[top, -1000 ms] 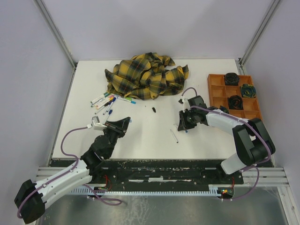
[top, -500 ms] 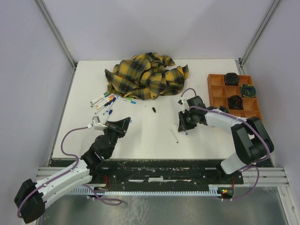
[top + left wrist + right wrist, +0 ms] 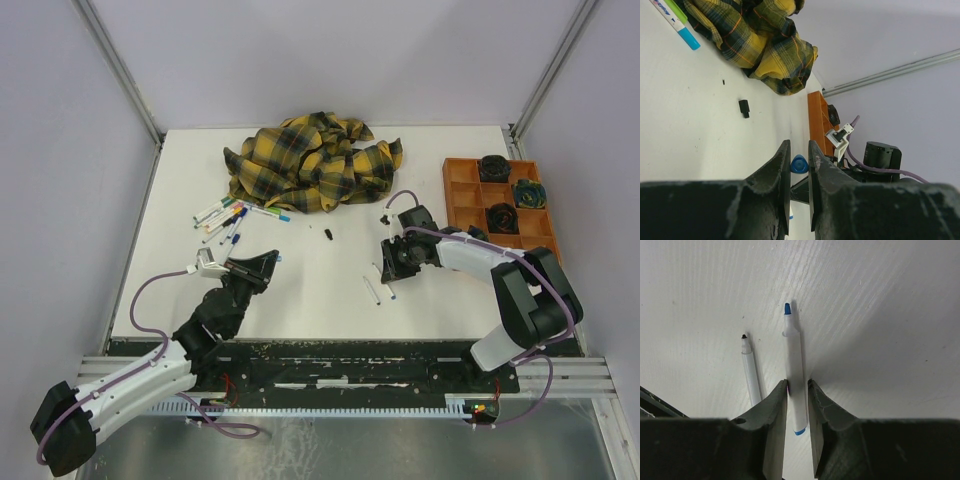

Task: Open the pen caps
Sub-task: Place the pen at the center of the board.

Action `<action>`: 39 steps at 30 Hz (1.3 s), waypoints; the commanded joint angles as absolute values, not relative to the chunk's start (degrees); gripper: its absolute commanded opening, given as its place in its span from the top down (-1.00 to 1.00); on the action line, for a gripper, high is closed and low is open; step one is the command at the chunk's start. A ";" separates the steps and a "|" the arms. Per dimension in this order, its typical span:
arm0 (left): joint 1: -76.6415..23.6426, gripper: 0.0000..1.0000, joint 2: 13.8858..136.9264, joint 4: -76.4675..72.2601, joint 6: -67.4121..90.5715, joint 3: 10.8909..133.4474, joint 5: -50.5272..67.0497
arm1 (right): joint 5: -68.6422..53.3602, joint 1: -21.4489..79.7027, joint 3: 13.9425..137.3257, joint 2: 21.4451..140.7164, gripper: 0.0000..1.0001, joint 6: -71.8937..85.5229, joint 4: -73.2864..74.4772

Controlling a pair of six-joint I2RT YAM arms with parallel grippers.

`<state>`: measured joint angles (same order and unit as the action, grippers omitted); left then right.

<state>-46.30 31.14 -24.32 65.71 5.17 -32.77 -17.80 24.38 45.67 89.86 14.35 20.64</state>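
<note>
My left gripper (image 3: 799, 145) is shut on a small blue pen cap (image 3: 799, 164), held above the table left of centre (image 3: 276, 257). My right gripper (image 3: 798, 385) is low over the table, right of centre. Its jaws stand slightly apart astride an uncapped blue-tipped pen (image 3: 795, 370) that lies flat on the table (image 3: 389, 289). Beside it lies an uncapped black-tipped pen (image 3: 751, 372). A loose black cap (image 3: 328, 235) rests mid-table. Several capped pens (image 3: 228, 215) lie in a bunch at the left.
A crumpled yellow-and-black plaid cloth (image 3: 315, 165) sits at the back centre. An orange compartment tray (image 3: 463, 195) with dark objects in it stands at the right, just behind my right arm.
The right jaws have widened and the blue-tipped pen has come down onto the table beside the black-tipped one. The left gripper and its blue cap have not moved.
</note>
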 commanded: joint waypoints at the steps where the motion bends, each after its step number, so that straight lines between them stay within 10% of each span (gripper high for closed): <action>1: -46.06 0.94 31.58 -26.45 67.24 6.13 -33.22 | -17.65 24.55 48.02 90.00 0.39 14.91 20.60; 39: -46.01 0.94 45.64 -33.07 64.43 11.37 -25.75 | -19.05 27.72 50.87 90.22 0.42 11.68 23.23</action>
<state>-46.30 42.61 -29.02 65.71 7.09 -27.77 -18.48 27.38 47.59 91.59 13.04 22.17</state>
